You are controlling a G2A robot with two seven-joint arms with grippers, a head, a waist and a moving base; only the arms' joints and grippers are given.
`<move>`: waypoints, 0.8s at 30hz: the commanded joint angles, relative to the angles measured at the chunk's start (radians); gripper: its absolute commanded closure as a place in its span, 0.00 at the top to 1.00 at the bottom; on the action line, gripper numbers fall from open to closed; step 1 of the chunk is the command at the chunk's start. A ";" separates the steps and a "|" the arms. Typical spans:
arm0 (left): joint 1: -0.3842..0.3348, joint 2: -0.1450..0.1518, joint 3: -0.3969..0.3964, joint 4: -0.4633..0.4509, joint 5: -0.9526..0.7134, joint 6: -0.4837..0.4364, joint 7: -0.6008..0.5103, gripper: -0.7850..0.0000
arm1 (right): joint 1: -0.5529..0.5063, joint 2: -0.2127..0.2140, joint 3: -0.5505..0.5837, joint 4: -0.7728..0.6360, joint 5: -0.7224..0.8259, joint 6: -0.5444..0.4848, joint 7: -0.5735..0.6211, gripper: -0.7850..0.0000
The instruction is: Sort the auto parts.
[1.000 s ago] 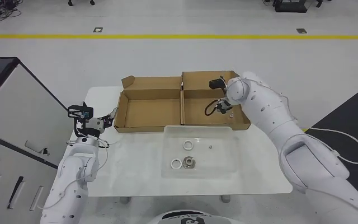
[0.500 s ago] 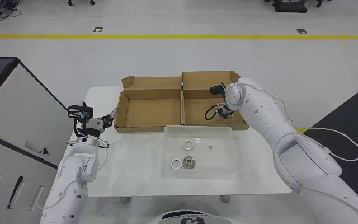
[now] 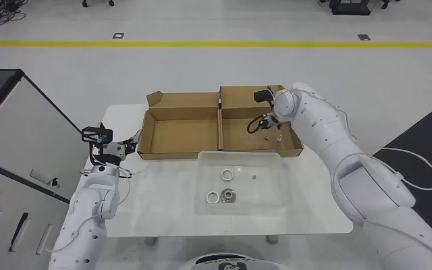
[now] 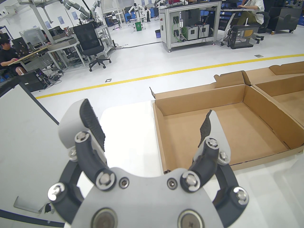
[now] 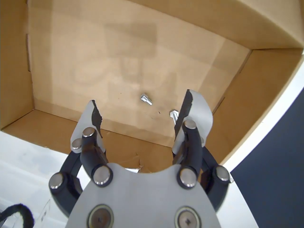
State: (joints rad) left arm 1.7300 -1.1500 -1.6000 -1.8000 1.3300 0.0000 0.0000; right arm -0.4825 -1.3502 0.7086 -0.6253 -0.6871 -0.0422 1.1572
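Note:
My right gripper hangs open over the right cardboard box, with nothing between its fingers. Two small silver bolts lie on that box's floor below it: one bolt in the gap between the fingers, the other bolt partly behind one fingertip. A clear tray in front of the boxes holds two white rings and a grey metal part. My left gripper stands open and empty at the table's left, beside the empty left box.
The two boxes stand side by side at the back of the white table, flaps up. A tiny part lies in the tray. A grey panel stands left of the table.
The right wrist dipped toward the box's near wall, then drew back up and farther over the box. The left arm has not moved.

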 commanded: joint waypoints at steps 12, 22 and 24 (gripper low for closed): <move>0.000 0.000 0.000 0.000 0.000 0.000 0.000 1.00 | -0.069 0.110 0.203 -0.384 0.027 -0.071 0.169 1.00; 0.000 0.000 0.000 0.000 0.000 0.000 0.000 1.00 | -0.294 0.189 0.363 -0.890 0.055 -0.033 0.379 1.00; 0.000 0.000 0.000 0.000 0.000 0.000 0.000 1.00 | -0.331 0.197 0.362 -0.944 0.067 -0.023 0.379 1.00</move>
State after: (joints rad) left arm 1.7300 -1.1500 -1.6000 -1.8000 1.3300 0.0000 0.0000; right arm -0.8011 -1.1557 1.0721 -1.5504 -0.6239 -0.0689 1.5377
